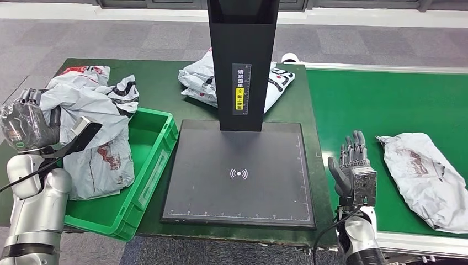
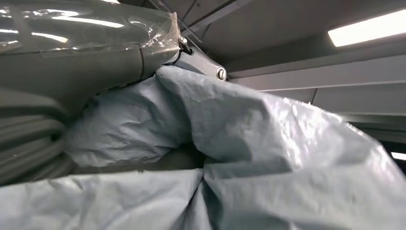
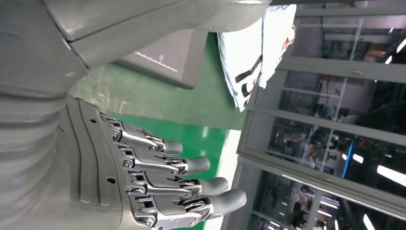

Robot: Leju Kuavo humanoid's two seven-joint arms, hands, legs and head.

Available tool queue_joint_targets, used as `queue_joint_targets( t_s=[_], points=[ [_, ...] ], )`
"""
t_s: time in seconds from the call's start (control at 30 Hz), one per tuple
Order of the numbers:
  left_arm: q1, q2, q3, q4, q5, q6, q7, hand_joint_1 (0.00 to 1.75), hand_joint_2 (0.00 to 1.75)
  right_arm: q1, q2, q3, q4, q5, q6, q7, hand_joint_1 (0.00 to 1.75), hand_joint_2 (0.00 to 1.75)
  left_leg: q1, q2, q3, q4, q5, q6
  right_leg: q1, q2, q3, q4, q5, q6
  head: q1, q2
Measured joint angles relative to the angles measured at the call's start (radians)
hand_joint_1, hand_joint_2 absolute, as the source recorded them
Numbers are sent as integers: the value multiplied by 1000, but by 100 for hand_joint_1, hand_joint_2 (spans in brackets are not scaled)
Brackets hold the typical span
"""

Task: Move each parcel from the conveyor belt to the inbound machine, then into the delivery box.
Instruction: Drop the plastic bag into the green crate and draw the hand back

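Note:
My left hand [image 1: 26,126], wrapped in clear film, grips a crumpled grey parcel [image 1: 94,130] that hangs over the green delivery box [image 1: 150,165]. In the left wrist view the parcel [image 2: 268,143] presses against the hand [image 2: 72,52]. My right hand [image 1: 353,165] is open with its fingers straight, between the inbound machine's black plate [image 1: 237,171] and a second grey parcel [image 1: 425,171] lying on the green conveyor belt [image 1: 386,99]. It is a short gap from that parcel. The right wrist view shows the hand [image 3: 143,177] holding nothing.
The machine's black post [image 1: 243,61] rises at the back of the plate. A third white-grey parcel [image 1: 276,83] lies behind the post on the green table; I also see this parcel [image 3: 253,52] in the right wrist view. Grey floor surrounds the table.

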Motion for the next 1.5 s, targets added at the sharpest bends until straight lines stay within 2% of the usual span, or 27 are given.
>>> queue_joint_targets(
  t_s=[0.1,0.17,0.23,0.33,0.4,0.43,0.53,0.57,0.67,0.77,0.93,1.17,1.3,1.5],
  points=[
    [15,17,-4,7,-6,-14,44,175,175,3,0,-6,-10,7,2,5,0,175,0,1,0,0,0,0,0,0,-1,0,0,0,0,0],
    [21,33,-22,22,-6,-67,77,175,175,6,0,-15,-16,10,6,7,0,175,0,0,0,0,0,0,0,0,-1,0,0,0,0,0],
    [24,52,-53,43,0,-175,91,175,175,7,1,-27,-18,14,14,5,0,175,0,0,0,0,0,0,0,0,-1,0,0,0,0,0],
    [30,84,-117,86,37,-388,74,175,175,4,1,-44,-18,21,31,-4,0,175,0,0,0,0,0,0,1,0,-1,0,0,0,0,0],
    [37,98,-151,114,57,-460,64,175,175,0,1,-51,-18,24,37,-7,0,175,0,1,0,0,0,0,1,1,-1,0,0,-1,0,0],
    [40,103,-163,124,62,-469,62,158,175,-1,1,-54,-18,25,38,-7,0,175,0,2,0,0,0,-1,1,1,-1,0,1,-1,0,0],
    [42,117,-185,143,65,-494,59,27,175,-4,1,-62,-18,27,42,-8,0,175,0,2,0,0,0,-1,1,1,-1,0,1,-1,0,0],
    [43,123,-194,149,56,-523,61,0,175,-5,1,-64,-18,28,45,-9,0,175,0,2,0,0,0,-1,1,1,-1,0,1,-1,0,0],
    [56,155,-237,167,39,-667,41,0,175,-18,2,-67,-12,37,58,-14,0,175,0,2,1,0,0,-1,1,1,-1,0,1,-1,0,0],
    [75,184,-277,189,82,-769,-24,0,175,-29,2,-71,-7,45,64,-17,0,175,0,3,1,0,0,-2,2,1,-1,0,1,-1,0,0],
    [44,216,-318,227,163,-817,-70,0,175,-26,4,-81,-8,53,69,-7,0,175,0,-1,1,0,1,-2,2,-1,0,0,1,-1,0,0],
    [-44,230,-327,268,397,-959,-223,0,175,1,12,-102,-36,74,86,19,0,175,1,-1,1,0,3,-4,2,-1,0,0,2,-3,0,0],
    [-81,220,-297,264,544,-993,-283,0,175,13,18,-115,-55,84,91,31,0,175,1,-1,1,0,3,-4,2,-1,0,0,2,-3,0,0],
    [-128,188,-204,253,674,-955,-281,0,175,25,26,-126,-78,90,104,41,0,175,1,0,1,0,3,-4,2,0,-1,0,2,-3,0,0]
  ],
)
